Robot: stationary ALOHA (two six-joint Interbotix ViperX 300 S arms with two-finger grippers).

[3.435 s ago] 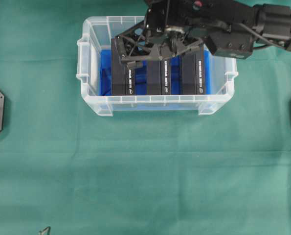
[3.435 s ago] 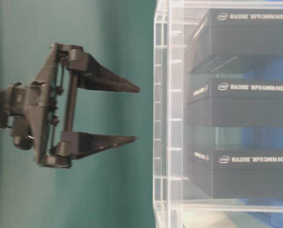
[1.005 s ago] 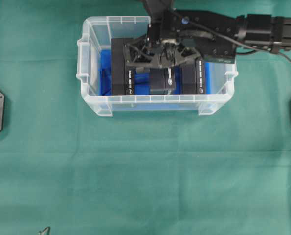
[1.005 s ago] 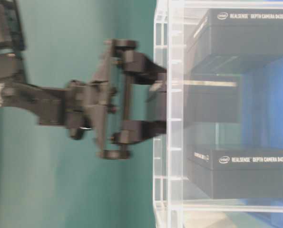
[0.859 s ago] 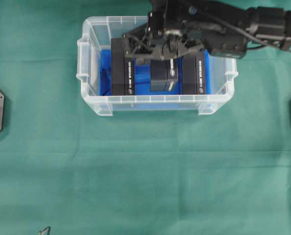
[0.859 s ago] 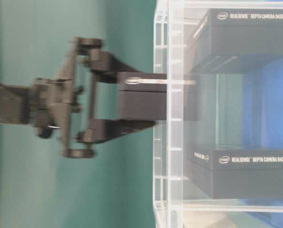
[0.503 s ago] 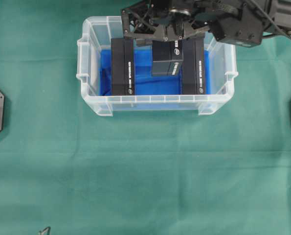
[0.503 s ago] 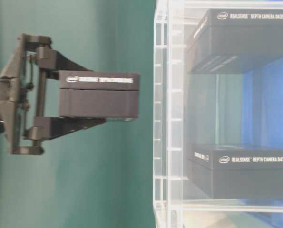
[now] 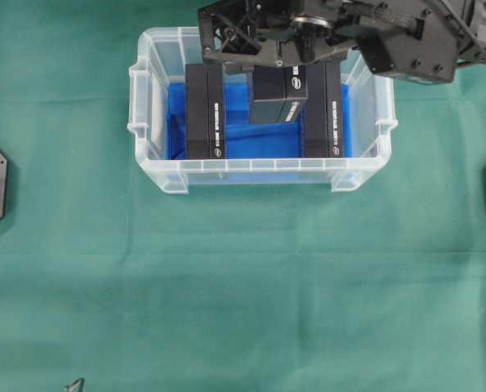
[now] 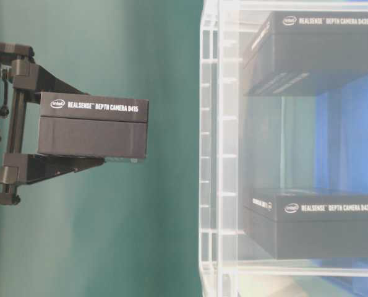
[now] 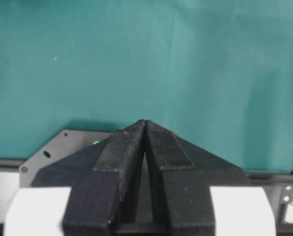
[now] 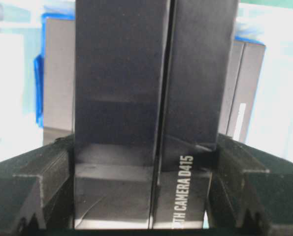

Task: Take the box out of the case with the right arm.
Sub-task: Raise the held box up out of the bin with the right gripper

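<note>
A: Nearest first. The right tool is clenched on the box; in the right wrist view its black sides fill the frame between the two fingers, lettering running lengthwise. I grip it across the narrow faces because that is the only span the fingers can close around.

B: And relative to the case?

A: From table level, the box hangs wholly clear of the case, apart from its rim, nothing touching. Held level, printed face showing, so it should not slip in the grasp.

B: Overhead?

A: The box sits over the middle gap of the case, under the right arm. Two more boxes stand on edge inside: one left of the gap, one right. Standing on edge leaves room for fingers to go down beside each. Blue lining shows bare where the gap is.

B: Left side?

A: Left tool is clenched on nothing, tips together, parked over the green surface, well away from the case. It keeps out of the working arm's way.

B: Task status?

A: My judgement: extraction done in height. What remains is only holding the box still above the case.
</note>
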